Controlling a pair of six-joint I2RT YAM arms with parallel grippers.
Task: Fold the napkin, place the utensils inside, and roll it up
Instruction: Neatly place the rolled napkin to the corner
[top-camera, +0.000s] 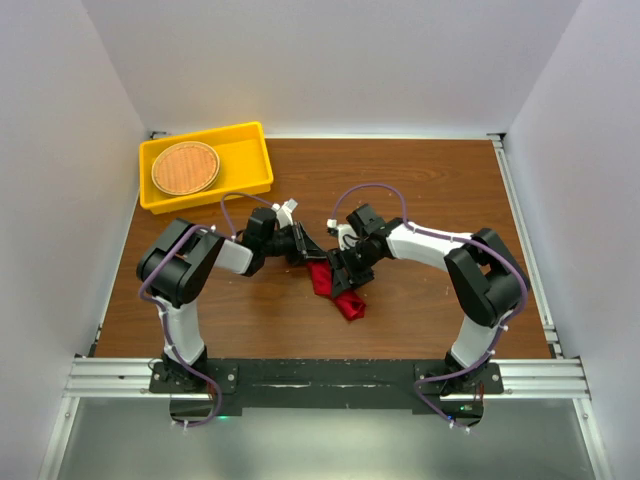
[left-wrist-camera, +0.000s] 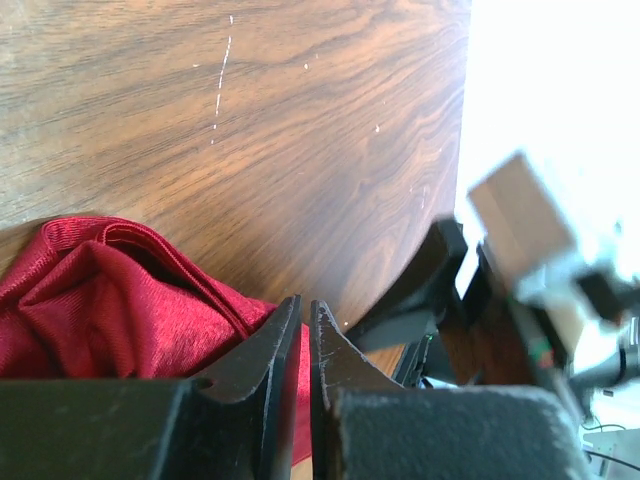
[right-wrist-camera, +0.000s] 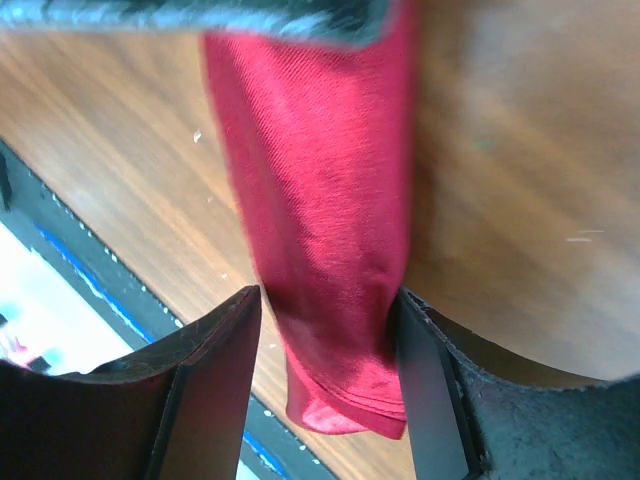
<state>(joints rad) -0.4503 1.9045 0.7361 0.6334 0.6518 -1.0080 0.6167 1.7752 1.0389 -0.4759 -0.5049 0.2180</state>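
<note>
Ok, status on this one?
Left gripper pinched on napkin edge. Right gripper open, straddling the bunched napkin. Fork not in sight. Yellow bin well clear.

The napkin (right-wrist-camera: 330, 200) is soft red cloth, finely ribbed with a faint sheen; the table (left-wrist-camera: 300, 120) smooth satin wood grain; fingers (right-wrist-camera: 205, 390) of the right gripper (right-wrist-camera: 328, 293) matt black, perhaps plastic
</note>
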